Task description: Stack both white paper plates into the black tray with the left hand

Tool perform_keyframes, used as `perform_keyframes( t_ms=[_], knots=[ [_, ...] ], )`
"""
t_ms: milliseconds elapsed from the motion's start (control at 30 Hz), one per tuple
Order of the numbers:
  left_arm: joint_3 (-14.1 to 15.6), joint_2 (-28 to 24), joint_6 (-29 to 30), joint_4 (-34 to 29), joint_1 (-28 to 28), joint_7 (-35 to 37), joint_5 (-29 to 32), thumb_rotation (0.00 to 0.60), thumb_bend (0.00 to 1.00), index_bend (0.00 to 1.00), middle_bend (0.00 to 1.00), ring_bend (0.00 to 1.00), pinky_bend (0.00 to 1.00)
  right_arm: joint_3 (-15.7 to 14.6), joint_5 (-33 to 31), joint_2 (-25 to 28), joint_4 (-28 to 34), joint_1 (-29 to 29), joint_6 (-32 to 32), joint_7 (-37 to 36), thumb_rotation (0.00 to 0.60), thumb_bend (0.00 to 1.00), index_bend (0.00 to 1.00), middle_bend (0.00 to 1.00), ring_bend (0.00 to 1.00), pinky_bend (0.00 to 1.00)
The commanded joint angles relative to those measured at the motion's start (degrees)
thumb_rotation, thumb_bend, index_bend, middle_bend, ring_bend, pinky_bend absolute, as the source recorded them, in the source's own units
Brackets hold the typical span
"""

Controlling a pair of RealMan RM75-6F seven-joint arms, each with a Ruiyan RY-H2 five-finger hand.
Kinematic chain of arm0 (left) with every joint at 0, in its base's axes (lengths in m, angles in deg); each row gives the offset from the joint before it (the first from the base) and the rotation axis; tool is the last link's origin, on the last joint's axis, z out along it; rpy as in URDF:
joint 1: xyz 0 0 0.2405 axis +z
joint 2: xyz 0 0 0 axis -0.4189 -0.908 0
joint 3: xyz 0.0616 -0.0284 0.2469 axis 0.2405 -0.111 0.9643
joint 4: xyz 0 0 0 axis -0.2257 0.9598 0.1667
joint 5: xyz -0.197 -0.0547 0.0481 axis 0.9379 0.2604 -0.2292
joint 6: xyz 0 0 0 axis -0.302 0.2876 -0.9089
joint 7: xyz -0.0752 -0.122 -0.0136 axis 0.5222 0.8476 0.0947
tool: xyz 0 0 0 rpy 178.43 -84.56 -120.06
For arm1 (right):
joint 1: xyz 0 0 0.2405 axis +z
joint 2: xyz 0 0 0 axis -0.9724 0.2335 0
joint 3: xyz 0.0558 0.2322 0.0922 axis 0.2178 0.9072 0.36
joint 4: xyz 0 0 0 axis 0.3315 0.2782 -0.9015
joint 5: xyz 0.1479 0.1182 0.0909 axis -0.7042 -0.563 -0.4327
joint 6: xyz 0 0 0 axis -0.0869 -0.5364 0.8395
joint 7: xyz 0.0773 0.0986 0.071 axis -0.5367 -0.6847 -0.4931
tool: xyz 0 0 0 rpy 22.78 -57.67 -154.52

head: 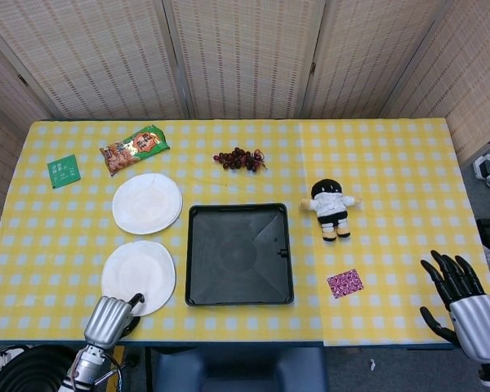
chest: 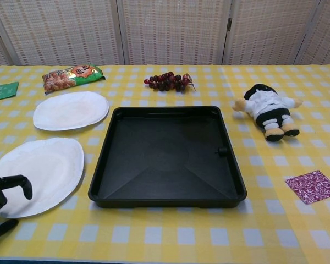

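The left hand (head: 109, 320) sits at the desk's near edge, towards its left corner, fingers curled over the rim of the near paper plate (head: 138, 276); whether it has actually pinched the rim I cannot tell. The far paper plate (head: 147, 202) lies just behind it, and the black tray (head: 238, 254), empty, sits mid-desk just right of both.

The likely trouble is the thin rim. A shallow pinch may let the plate slip or buckle, and a push rather than a lift may slide it into the tray wall or off the near edge. Carried low, it could catch on the tray's raised left lip.

Nothing stands between the plates and the tray. A snack bag (head: 134, 149) and green card (head: 64, 171) lie near the far left corner, grapes (head: 240, 158) behind the tray, a plush doll (head: 331, 207) and purple patch (head: 345, 283) to its right. The right hand (head: 460, 304) hangs off the near right corner, fingers spread, holding nothing.
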Motion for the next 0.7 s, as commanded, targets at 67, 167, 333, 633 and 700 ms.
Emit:
perform_keyframes(
  t_ms=[67,167,333,633,700],
  knots=[
    [-0.06,0.33,0.07,0.49,-0.13,0.05,0.17,0.600,0.35,0.46,1.00,1.00,1.00,0.02,-0.07,0.00,0.01,0.01,-0.04,0.01,0.600,0.36,0.00,0.00,0.00,0.00],
    [-0.52,0.51,0.06,0.89,-0.34,1.22,0.85,0.600,0.38,0.47,1.00,1.00,1.00,0.05,-0.20,-0.02,0.03,0.09,-0.27,0.12,0.600,0.37,0.00,0.00,0.00,0.00],
    [-0.61,0.82,0.52,1.68,-0.56,1.73,0.91,0.600,0.41,0.48,1.00,1.00,1.00,0.10,-0.40,-0.09,0.08,0.19,-0.57,0.32,0.600,0.37,0.00,0.00,0.00,0.00],
    [-0.32,1.96,1.14,3.90,-0.84,3.07,0.82,0.600,0.43,0.52,1.00,1.00,1.00,0.24,-0.69,-0.26,-0.02,0.34,-0.92,0.66,0.600,0.37,0.00,0.00,0.00,0.00],
    [-0.36,2.41,1.55,4.73,-0.79,3.39,0.79,0.600,0.44,0.54,1.00,1.00,1.00,0.19,-0.71,-0.32,-0.02,0.43,-1.18,0.75,0.600,0.36,0.00,0.00,0.00,0.00]
  ],
)
